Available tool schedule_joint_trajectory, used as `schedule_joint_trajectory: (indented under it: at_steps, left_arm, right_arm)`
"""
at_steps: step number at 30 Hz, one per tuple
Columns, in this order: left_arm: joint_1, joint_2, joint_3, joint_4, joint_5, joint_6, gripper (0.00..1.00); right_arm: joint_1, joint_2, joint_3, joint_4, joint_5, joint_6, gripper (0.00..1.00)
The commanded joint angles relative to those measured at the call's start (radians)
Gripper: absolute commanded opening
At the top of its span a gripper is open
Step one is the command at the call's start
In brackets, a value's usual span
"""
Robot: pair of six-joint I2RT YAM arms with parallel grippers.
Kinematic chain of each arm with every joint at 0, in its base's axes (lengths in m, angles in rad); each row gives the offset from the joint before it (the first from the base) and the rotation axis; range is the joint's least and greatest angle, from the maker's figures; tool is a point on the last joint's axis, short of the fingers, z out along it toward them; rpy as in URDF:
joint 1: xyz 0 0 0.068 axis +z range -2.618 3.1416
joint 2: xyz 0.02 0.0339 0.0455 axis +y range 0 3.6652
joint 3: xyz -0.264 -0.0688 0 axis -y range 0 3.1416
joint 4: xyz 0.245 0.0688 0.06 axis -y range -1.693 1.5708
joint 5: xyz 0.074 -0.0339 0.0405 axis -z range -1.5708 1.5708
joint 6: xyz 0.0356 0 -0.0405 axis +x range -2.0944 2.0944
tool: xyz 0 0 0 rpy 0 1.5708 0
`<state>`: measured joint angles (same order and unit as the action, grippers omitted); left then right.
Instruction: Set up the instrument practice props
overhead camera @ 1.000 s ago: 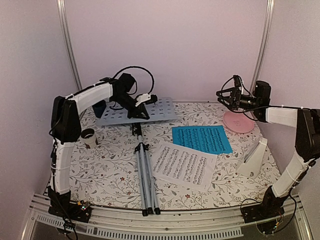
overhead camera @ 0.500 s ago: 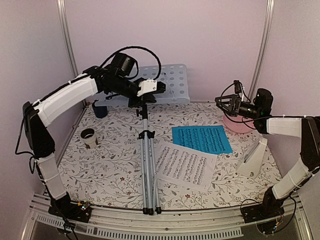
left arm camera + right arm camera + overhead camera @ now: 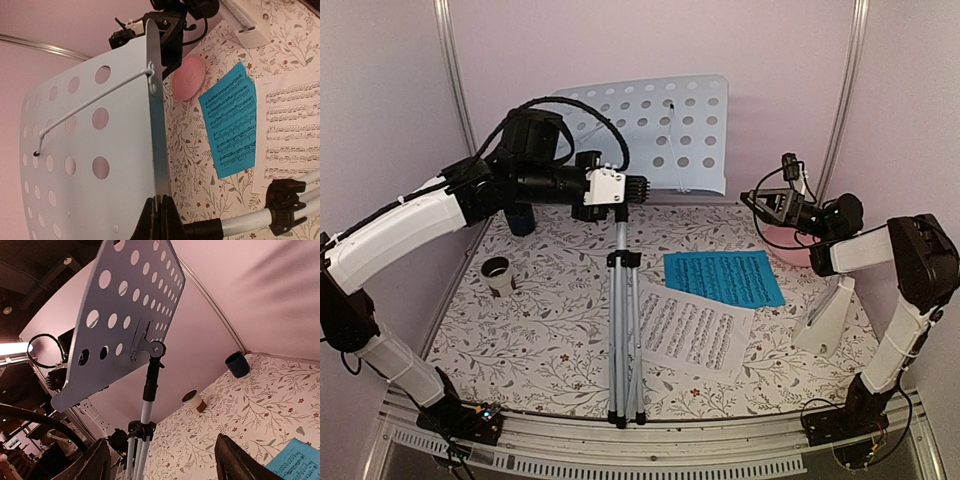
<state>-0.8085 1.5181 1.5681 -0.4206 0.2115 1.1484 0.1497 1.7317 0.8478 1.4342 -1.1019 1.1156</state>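
Silver stand (image 3: 655,130) in closed left fingers (image 3: 148,222); one white sheet (image 3: 690,330), one blue sheet (image 3: 725,277), metronome (image 3: 825,318); right fingers (image 3: 240,460) apart.

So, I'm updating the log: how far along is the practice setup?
Early. Under way: the music stand is being raised, tray tilted up. In hand: the left gripper holds it, jaws shut; its legs are folded. Left: spreading the legs, then likely placing the white music sheet, blue music sheet and metronome, all on the table. The right gripper is open, empty.

Likely a robotics lab booth: blank pink walls (image 3: 380,100), aluminium frame rails (image 3: 457,90), floral-covered table (image 3: 540,340).
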Motion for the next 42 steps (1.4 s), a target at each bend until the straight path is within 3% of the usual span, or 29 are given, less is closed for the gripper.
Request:
schedule_joint_trajectory:
  at_steps: [1,5,12,18,27,36,42]
  left_arm:
    - [-0.072,-0.119,0.005,0.397,-0.060,0.165,0.00]
    - [-0.092,-0.133,-0.003,0.419,-0.078,0.190,0.00]
    - [-0.114,-0.162,-0.038,0.490,-0.073,0.225,0.00]
    - [-0.168,-0.194,-0.077,0.568,-0.063,0.285,0.00]
    - [-0.257,-0.236,-0.084,0.602,-0.056,0.328,0.00]
    - [-0.318,-0.246,-0.110,0.636,-0.091,0.383,0.00]
    - [-0.329,-0.255,-0.123,0.643,-0.088,0.385,0.00]
  right_arm:
    - [0.075,0.046,0.008,0.249,-0.029,0.182,0.72]
    - [0.148,-0.092,0.050,-0.289,0.025,-0.156,0.76]
    - [0.167,-0.213,0.151,-0.804,0.107,-0.544,0.79]
    - [0.228,-0.171,0.194,-0.808,0.011,-0.590,0.77]
    - [0.385,-0.115,0.329,-0.809,0.015,-0.582,0.77]
    - [0.525,-0.082,0.354,-0.777,0.006,-0.534,0.77]
    - [0.549,-0.070,0.407,-0.782,0.027,-0.529,0.67]
